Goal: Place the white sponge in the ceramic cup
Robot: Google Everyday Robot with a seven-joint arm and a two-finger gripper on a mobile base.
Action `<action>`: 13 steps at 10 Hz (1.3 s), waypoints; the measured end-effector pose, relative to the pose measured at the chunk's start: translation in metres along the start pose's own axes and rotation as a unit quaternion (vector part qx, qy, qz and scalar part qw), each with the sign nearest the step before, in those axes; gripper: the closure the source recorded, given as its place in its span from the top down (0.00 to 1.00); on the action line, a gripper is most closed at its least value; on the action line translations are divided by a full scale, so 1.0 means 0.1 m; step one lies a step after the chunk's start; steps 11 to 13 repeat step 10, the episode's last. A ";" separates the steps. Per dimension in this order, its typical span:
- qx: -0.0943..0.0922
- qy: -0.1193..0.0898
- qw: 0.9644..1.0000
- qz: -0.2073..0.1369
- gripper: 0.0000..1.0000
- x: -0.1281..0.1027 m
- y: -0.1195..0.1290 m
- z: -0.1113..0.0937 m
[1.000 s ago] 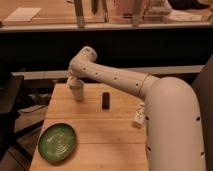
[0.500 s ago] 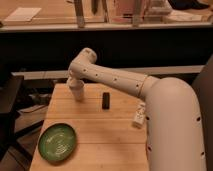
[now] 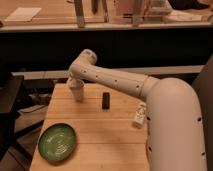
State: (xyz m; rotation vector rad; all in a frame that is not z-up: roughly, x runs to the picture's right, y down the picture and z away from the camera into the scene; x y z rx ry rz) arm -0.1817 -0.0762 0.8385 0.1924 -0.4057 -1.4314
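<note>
Gripper (image 3: 75, 84) lowered directly over the small off-white tapered ceramic cup (image 3: 77, 93) at the wooden tabletop's (image 3: 95, 130) far left, presumably for release; white sponge unseen; green ribbed plate (image 3: 58, 142) well apart.

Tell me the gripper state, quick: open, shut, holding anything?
Gripper: at the table's far left, right over the small off-white ceramic cup; its state cannot be told.

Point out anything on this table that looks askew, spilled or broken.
Nothing stands out. The ceramic cup stands upright at the table's far left, with the end effector right above it. The green plate, dark block and small packet lie undisturbed.
</note>
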 end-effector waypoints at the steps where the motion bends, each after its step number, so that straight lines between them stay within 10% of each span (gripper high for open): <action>1: 0.001 0.001 1.000 0.001 0.54 -0.01 0.00 0.00; 6: 0.005 0.005 1.000 0.005 0.80 -0.03 0.01 0.01; 13: 0.009 0.009 1.000 0.007 0.80 -0.04 0.01 0.01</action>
